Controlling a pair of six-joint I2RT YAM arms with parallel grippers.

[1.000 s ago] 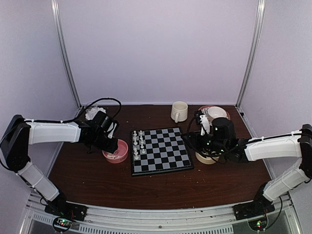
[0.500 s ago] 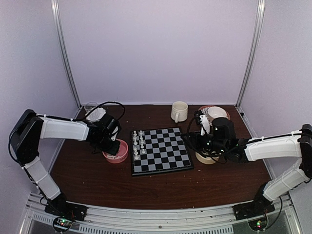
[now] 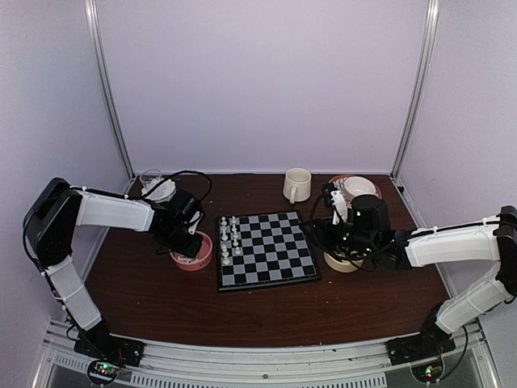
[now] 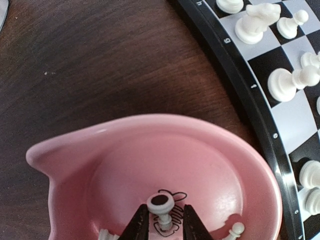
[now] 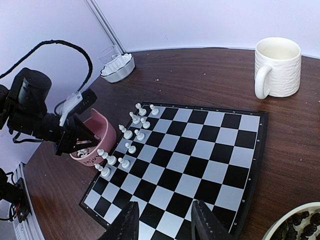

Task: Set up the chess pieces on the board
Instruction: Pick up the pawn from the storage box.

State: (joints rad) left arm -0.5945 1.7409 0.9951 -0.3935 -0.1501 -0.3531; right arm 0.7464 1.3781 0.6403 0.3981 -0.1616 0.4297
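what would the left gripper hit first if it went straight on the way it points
Probably the white chess piece framed by the left gripper, then the floor of the pink bowl behind it.

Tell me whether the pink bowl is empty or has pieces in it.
Not empty: the pink bowl holds a few white pieces, and one of them stands within the left gripper.

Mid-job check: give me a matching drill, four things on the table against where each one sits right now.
Things:
1. pink bowl
2. mug
3. placed white pieces
4. black pieces

Places:
A. in the tan bowl right of the board
B. beyond the board's far edge
C. just left of the board
D. on the board's left columns

Pairs: 1-C, 2-B, 3-D, 4-A
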